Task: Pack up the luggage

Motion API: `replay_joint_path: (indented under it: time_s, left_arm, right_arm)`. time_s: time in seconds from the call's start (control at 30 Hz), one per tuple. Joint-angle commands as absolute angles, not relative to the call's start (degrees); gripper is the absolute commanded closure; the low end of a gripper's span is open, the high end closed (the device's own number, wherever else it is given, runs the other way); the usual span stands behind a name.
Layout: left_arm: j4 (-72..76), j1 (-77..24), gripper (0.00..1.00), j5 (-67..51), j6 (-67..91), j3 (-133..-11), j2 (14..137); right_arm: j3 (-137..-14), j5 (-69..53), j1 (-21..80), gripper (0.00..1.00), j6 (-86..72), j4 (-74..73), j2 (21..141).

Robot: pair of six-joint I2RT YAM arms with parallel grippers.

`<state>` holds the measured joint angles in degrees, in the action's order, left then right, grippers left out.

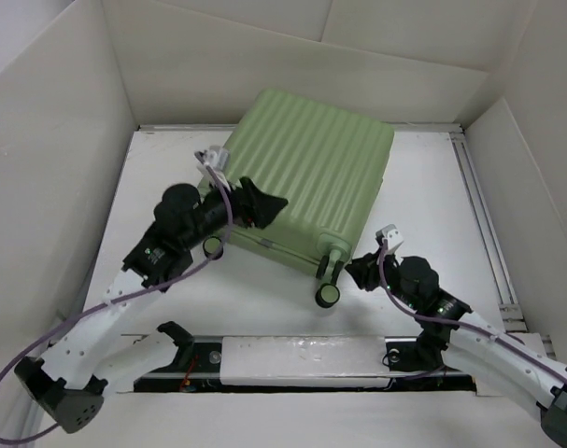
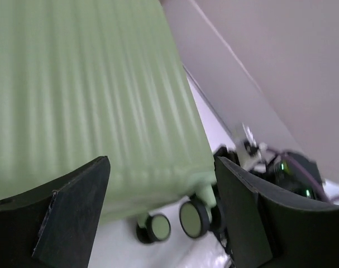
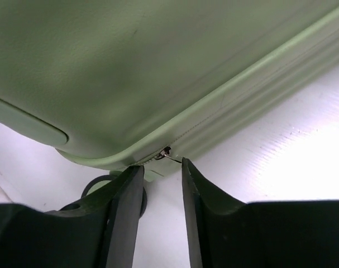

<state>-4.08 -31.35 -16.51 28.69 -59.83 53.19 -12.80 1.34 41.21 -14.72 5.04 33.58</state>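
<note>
The luggage [image 1: 306,177] is a pale green ribbed suitcase lying flat and closed in the middle of the white table. My left gripper [image 1: 260,207] is over its near left edge. In the left wrist view that gripper [image 2: 161,184] is wide open above the ribbed shell [image 2: 85,95], with two caster wheels [image 2: 194,219] beyond it. My right gripper [image 1: 358,271] is at the near right corner, beside the wheels [image 1: 328,294]. In the right wrist view it [image 3: 161,170] stands narrowly open with nothing between its fingers, and the zipper pull [image 3: 168,153] sits just ahead of the fingertips.
White walls [image 1: 68,112] box in the table on three sides. A metal rail [image 1: 484,215] runs along the right side. A white bar [image 1: 302,359] with a dark slot lies along the near edge between the arm bases. Purple cables trail from both arms.
</note>
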Motion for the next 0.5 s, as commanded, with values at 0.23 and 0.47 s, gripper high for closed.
replay_joint_path:
  time_s: [0.23, 0.47]
  left_arm:
    - [0.7, -70.86, 0.22, 20.63, 32.78, -44.82, 54.54]
    - [0.35, -76.64, 0.14, 31.02, 35.86, -48.96, 63.36]
  right_arm:
    - [-11.34, -1.58, 40.78, 0.77, -13.36, 21.09, 35.68]
    - [-10.81, -1.58, 40.17, 0.58, -13.36, 21.62, 35.68]
